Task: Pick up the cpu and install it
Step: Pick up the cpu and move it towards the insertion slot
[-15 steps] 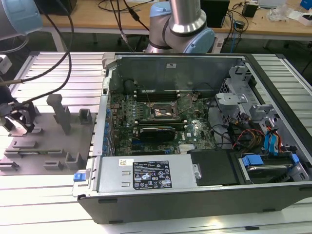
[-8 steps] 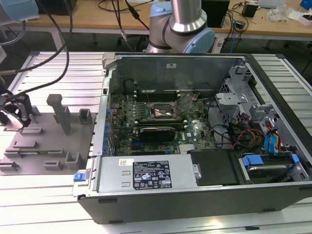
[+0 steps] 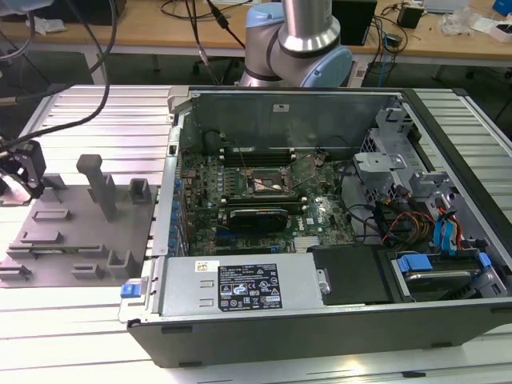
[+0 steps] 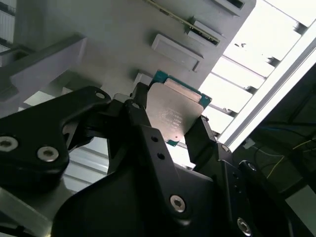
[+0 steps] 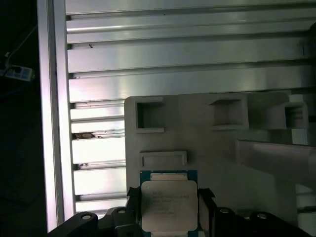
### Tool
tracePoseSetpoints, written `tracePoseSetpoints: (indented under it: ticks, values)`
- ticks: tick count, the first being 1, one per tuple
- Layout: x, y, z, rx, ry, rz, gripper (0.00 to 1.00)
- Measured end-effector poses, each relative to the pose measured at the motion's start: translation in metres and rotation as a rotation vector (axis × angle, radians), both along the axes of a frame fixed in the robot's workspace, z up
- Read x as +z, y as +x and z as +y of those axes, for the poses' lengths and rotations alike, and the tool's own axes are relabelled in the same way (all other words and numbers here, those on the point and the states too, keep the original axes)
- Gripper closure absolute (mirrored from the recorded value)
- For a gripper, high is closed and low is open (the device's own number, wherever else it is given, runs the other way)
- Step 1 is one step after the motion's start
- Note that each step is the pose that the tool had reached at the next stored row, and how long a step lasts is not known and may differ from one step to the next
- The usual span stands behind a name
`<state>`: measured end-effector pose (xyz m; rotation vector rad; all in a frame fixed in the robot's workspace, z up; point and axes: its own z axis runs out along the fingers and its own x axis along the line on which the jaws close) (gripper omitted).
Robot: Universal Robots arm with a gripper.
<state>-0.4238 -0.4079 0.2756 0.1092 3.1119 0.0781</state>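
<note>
The cpu [image 5: 169,201] is a flat square chip with a silver-grey top and a teal-green rim. In both wrist views it sits between my black fingers [image 5: 206,205]. The gripper [image 5: 169,207] is shut on the cpu [image 4: 173,112] by two opposite edges. The chip hangs over the grey fixture plate [image 5: 217,163], near its outer edge. In the exterior view the gripper [image 3: 24,172] is at the far left, above the fixture plate [image 3: 72,232]. The motherboard's cpu socket [image 3: 268,182] lies inside the opened computer case [image 3: 320,312].
Grey fixture blocks and a tall post [image 3: 100,186] stand on the plate. The case holds a black graphics card [image 3: 258,218], cables and drive bays [image 3: 416,208]. The robot's base [image 3: 300,44] stands behind the case. A ribbed aluminium table [image 3: 64,320] lies underneath.
</note>
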Motion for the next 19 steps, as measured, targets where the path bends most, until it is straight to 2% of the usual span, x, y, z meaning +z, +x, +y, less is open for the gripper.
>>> tracePoseSetpoints:
  ticks: [1,6,19]
  values:
    - [0.005,0.0,0.0,0.0,0.0,-0.0006,0.45]
    - [0.0154,0.0,0.0005,0.0,-0.0001,-0.0008,0.45]
    - [0.035,0.0,0.0011,0.0,-0.0001,-0.0008,0.45]
